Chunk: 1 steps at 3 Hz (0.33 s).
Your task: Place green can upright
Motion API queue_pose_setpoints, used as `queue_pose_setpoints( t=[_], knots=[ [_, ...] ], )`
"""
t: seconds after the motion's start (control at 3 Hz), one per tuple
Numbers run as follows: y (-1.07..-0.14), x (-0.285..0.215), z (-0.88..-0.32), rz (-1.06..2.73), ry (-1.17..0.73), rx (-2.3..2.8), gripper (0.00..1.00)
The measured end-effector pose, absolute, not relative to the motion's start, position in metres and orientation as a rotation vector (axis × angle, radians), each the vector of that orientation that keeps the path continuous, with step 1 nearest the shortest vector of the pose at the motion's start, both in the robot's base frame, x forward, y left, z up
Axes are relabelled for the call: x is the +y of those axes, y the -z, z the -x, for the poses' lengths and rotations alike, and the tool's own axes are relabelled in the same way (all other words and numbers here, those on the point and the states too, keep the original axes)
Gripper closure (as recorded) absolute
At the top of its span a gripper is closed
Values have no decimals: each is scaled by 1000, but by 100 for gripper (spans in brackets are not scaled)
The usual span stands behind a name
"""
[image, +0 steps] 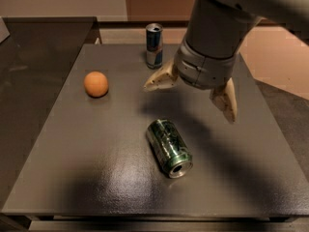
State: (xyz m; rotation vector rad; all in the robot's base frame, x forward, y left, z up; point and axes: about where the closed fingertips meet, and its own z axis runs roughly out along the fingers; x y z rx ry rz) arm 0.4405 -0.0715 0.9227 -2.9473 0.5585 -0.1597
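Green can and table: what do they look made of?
Green can: likely metal, glossy, with bright glints and a silver end. Table: dark, matte, finely textured; material unclear. The gripper hangs open above and behind the can, empty.

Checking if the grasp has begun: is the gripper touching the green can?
Apart. The camera view shows the open gripper hovering beyond the green can, with bare table showing between them.

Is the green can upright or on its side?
On its side: the green can lies flat, silver end facing forward. The open hand hovers nearby, apart.
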Motion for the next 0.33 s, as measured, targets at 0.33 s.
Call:
queue_pose_setpoints(
  t=[0.33],
  knots=[
    [-923,-71,-441,2947,160,558,0]
  ],
)
